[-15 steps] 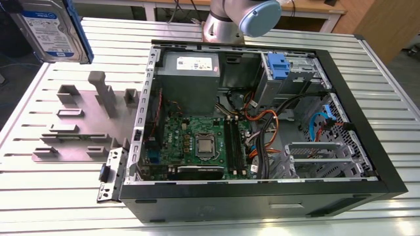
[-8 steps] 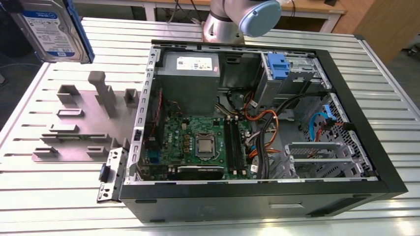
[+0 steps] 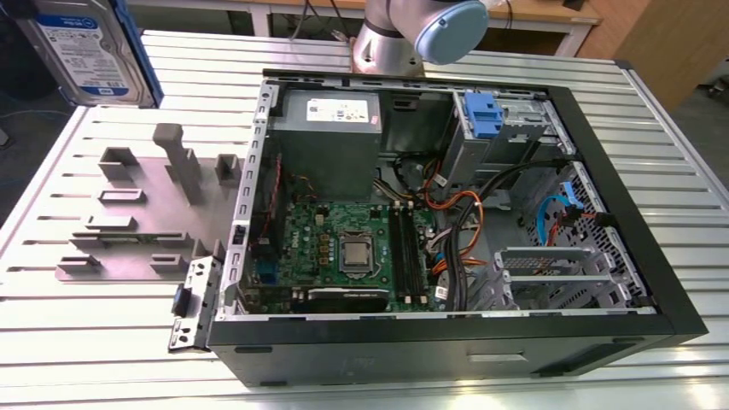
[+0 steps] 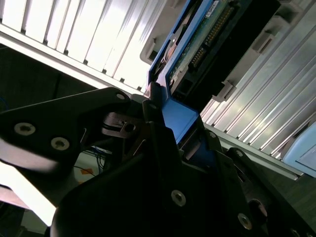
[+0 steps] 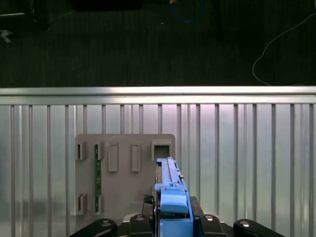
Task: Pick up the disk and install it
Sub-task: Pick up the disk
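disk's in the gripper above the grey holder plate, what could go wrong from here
1. The gripper seems to clamp only the blue end tab of the disk. The rest of the body is unsupported, so it might tilt or slip.
2. Orange and black cables lie beside the drive bay and could snag the disk.

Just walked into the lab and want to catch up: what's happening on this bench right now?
The robot arm's gripper is closed on the blue end tab of a flat silver hard drive with blue plastic carrier rails, holding it above the ribbed aluminium table. In the first wrist view the drive is over a grey fixture plate. The open black computer case sits beside that plate, and the drive is not yet installed in it.
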Tool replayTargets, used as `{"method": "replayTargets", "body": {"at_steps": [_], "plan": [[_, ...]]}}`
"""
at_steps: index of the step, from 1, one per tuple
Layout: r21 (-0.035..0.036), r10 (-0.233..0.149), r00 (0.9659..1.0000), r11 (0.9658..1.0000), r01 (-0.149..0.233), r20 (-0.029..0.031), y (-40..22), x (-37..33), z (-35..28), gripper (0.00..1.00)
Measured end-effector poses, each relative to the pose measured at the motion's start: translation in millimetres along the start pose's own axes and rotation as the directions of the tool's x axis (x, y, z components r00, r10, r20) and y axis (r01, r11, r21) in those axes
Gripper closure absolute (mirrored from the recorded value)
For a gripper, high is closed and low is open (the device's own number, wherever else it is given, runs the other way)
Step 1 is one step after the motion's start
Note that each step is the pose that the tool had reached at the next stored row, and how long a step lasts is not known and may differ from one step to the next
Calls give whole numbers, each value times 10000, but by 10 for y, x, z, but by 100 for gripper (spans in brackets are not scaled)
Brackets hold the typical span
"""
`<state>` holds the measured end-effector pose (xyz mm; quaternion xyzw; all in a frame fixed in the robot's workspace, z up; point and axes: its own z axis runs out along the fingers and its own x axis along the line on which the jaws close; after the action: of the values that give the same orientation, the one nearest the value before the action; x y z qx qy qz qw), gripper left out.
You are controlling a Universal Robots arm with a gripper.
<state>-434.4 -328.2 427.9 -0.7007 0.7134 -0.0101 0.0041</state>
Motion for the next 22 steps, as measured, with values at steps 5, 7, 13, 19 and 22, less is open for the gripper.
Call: {"method": "replayTargets", "body": {"at_steps": [5, 7, 13, 19, 22], "plan": [[0, 0, 10000, 10000, 0, 3, 0, -1, -2, 64], [-2, 0, 10000, 10000, 0, 7, 0, -1, -6, 64], [-1, 1, 10000, 10000, -1, 44, -1, -1, -42, 64], [-2, 1, 10000, 10000, -1, 74, -2, 0, -103, 64], [-3, 1, 10000, 10000, -1, 79, -3, 0, -136, 64]]}}
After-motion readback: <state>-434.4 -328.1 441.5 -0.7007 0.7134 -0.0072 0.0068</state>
